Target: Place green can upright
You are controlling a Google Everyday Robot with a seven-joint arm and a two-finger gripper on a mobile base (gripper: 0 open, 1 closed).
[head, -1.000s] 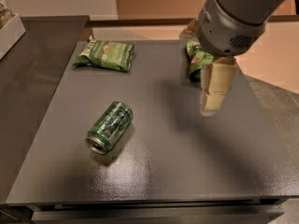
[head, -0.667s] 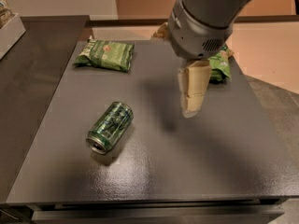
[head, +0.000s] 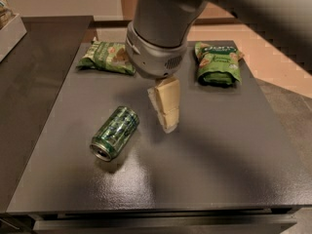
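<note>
Desk (head: 219, 150) of dark grey sheet, matte and faintly speckled, rectangular, with soft glare toward the front edge. Front lip and a lower ledge cut off by the bottom border.

Green can (head: 115, 133) on its side, left of centre on the desk, not upright. Small metal cylinder, glossy green with pale patterned markings. Silver rimmed end toward the front left, far end angled back and to the right. Pull-tab top or base at the near end: hard to make out. Short dark shadow under it.

End effector (head: 168, 123) over the middle of the desk, just right of the can and apart from it. Cream-coloured, blocky, tapering downward, smooth like moulded plastic. Holding nothing. Wide or narrow: cannot tell from this angle. No contact with the desk surface.

Wrist housing (head: 158, 38) above it: broad smooth grey cylinder with a small perforated patch and a paler band round the lower rim. Rest of the arm cut off by the top border.

Two flat green snack bags at the back of the desk, crinkled film. Left bag (head: 106, 57) partly hidden behind the wrist housing. Right bag (head: 218, 62) in full view near the back right corner, print unreadable.

White box corner (head: 9, 30) at the far left, mostly out of frame. Tan floor (head: 273, 48) beyond the right side.
</note>
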